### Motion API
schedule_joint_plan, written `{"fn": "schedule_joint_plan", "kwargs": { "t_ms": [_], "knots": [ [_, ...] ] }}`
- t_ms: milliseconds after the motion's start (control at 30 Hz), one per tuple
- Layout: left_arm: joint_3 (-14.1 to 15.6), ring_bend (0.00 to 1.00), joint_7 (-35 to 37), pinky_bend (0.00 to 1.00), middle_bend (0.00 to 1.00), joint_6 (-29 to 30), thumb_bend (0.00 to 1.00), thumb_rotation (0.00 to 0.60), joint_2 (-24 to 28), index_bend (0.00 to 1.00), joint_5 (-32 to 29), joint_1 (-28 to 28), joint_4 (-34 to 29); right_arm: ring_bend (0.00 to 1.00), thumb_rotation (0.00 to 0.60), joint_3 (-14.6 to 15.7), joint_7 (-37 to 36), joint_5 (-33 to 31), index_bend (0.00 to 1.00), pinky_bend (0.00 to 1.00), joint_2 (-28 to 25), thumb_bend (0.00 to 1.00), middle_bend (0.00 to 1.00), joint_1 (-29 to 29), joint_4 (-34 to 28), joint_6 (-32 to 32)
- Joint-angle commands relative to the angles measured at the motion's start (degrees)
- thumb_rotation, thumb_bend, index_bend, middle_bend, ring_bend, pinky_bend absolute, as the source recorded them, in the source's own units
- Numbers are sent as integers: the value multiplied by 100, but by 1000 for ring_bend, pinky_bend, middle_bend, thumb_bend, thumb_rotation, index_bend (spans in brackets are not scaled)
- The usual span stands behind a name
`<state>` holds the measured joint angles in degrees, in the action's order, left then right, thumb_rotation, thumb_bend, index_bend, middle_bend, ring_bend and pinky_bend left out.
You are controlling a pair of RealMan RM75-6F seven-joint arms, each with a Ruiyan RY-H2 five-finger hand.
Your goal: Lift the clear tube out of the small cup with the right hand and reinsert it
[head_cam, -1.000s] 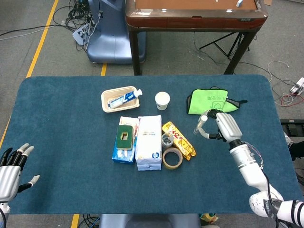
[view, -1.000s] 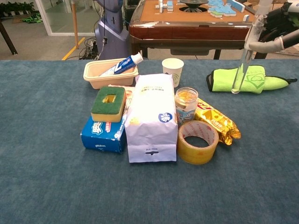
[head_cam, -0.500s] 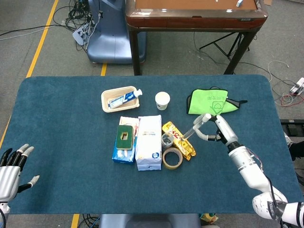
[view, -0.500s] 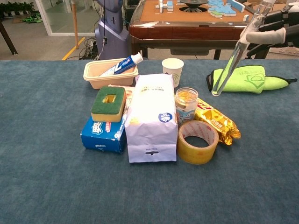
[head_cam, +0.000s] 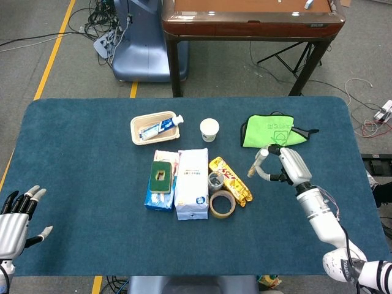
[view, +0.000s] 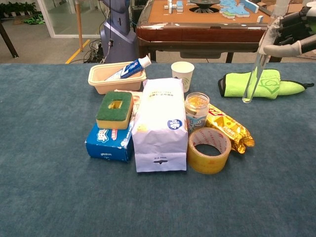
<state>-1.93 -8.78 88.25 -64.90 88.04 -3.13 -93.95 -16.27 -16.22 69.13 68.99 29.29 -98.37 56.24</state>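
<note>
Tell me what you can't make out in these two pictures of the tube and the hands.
- Right hand, chest view: mostly cut off by the right edge.
- Clear tube, head view: too thin and transparent to trace its tip.
- Left hand, head view: partly cut by the left edge; absent from chest view.
- Small cup interior: too small to see.

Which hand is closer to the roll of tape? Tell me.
The right hand. It holds the clear tube just right of the tape roll. The left hand sits at the table's far left edge, well away.
</note>
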Motion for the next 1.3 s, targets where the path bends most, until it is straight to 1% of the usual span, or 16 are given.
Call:
{"fn": "schedule_joint_plan", "kwargs": {
  "t_ms": [33, 100, 200, 267, 333, 400, 533, 600, 733, 800, 867, 900, 1033, 1133, 1233, 1300],
  "knots": [
    [-2, 152, 5, 52, 95, -3, 191, 600, -4, 141, -5, -2, 5, 286, 600, -239, -2231, -268, 688, 245, -124, 611, 427, -73, -355, -539],
    [-2, 152, 13, 52, 95, 0, 190, 600, -9, 141, 5, -6, 12, 286, 600, -353, -3039, -183, 688, 246, -243, 611, 429, -113, -457, -818],
    [3, 152, 16, 52, 96, 2, 189, 600, -10, 141, 14, -7, 17, 286, 600, -422, -3816, 76, 688, 246, -339, 611, 430, -148, -425, -1052],
    [4, 152, 20, 52, 96, 7, 190, 600, -7, 141, 12, -4, 18, 286, 600, -418, -4097, 235, 688, 246, -363, 611, 430, -161, -372, -1116],
    [6, 152, 29, 52, 95, 14, 189, 600, -4, 141, 8, 3, 21, 286, 600, -355, -4142, 427, 688, 246, -362, 611, 430, -168, -246, -1095],
    [9, 152, 31, 52, 96, 16, 190, 600, 1, 141, 5, 7, 23, 286, 600, -282, -3798, 530, 688, 246, -309, 611, 430, -155, -64, -951],
    [10, 152, 30, 52, 95, 18, 189, 600, -6, 141, 6, 7, 25, 286, 600, -93, -1867, 563, 688, 246, 89, 611, 431, -174, 386, -120],
    [10, 152, 20, 52, 95, 4, 189, 600, -8, 141, 8, -3, 20, 286, 600, -45, -1017, 524, 688, 246, 294, 612, 431, -183, 508, 253],
    [10, 152, -3, 51, 96, -10, 190, 600, -8, 141, 17, -18, 9, 286, 600, -14, -220, 446, 688, 246, 516, 611, 431, -183, 624, 615],
    [7, 152, -6, 52, 96, -8, 190, 600, -5, 141, 18, -20, 2, 286, 600, -13, -102, 406, 688, 246, 563, 612, 431, -184, 634, 679],
    [9, 152, -6, 52, 96, 0, 190, 600, -2, 141, 18, -16, -2, 286, 600, -14, -185, 342, 688, 246, 560, 612, 430, -185, 567, 637],
    [10, 152, -6, 52, 96, -1, 189, 600, -1, 141, 16, -15, -6, 286, 600, -20, -374, 281, 688, 246, 523, 612, 430, -183, 476, 529],
    [20, 152, -14, 52, 95, -8, 190, 600, 2, 141, 18, -13, -8, 286, 600, -85, -1400, 66, 688, 246, 245, 611, 431, -161, 128, -80],
    [19, 152, -10, 52, 95, 14, 189, 600, 5, 141, 22, -5, -13, 286, 600, -122, -2018, 85, 688, 246, 84, 611, 431, -151, 18, -380],
    [18, 152, -8, 52, 96, 24, 190, 600, 11, 141, 22, 0, -17, 286, 600, -121, -2383, 173, 688, 246, -26, 611, 431, -139, 5, -554],
    [20, 152, -7, 52, 95, 19, 190, 600, 10, 141, 22, -2, -17, 286, 600, -89, -2331, 252, 688, 246, -41, 611, 431, -126, 101, -539]
  ]
}}
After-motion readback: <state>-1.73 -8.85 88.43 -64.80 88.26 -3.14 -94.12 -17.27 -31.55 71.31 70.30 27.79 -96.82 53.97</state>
